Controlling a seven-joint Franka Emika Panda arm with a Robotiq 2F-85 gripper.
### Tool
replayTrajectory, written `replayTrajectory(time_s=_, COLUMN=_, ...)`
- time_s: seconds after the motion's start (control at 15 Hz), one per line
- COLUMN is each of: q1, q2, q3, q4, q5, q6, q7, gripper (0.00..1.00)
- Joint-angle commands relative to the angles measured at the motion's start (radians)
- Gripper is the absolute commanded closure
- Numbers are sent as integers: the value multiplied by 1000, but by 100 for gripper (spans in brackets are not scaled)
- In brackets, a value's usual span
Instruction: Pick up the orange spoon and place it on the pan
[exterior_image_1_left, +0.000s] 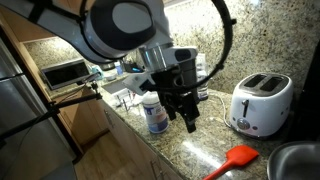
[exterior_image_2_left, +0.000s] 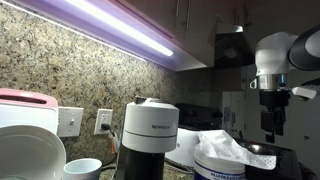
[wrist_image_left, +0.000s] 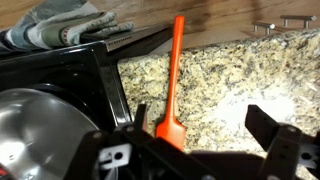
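The orange spoon lies flat on the granite counter in front of the white toaster. In the wrist view the spoon runs from its head near the left finger up toward the counter edge. The pan is a round shiny metal dish on the dark stove at the lower left of the wrist view; its rim also shows in an exterior view. My gripper hangs open and empty above the counter, left of the spoon. In the wrist view the gripper has wide-spread fingers, with the spoon head beside the left one.
A white two-slot toaster stands at the back of the counter. A white bottle stands behind the gripper. A folded cloth lies beyond the stove. A coffee machine and a pink-topped appliance fill the foreground of an exterior view.
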Motion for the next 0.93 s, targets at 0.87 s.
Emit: replayTrajectory(time_s=0.87, q1=-32, q2=300, q3=-44, q4=265, q5=183, q6=-100, q7=-262, gripper=0)
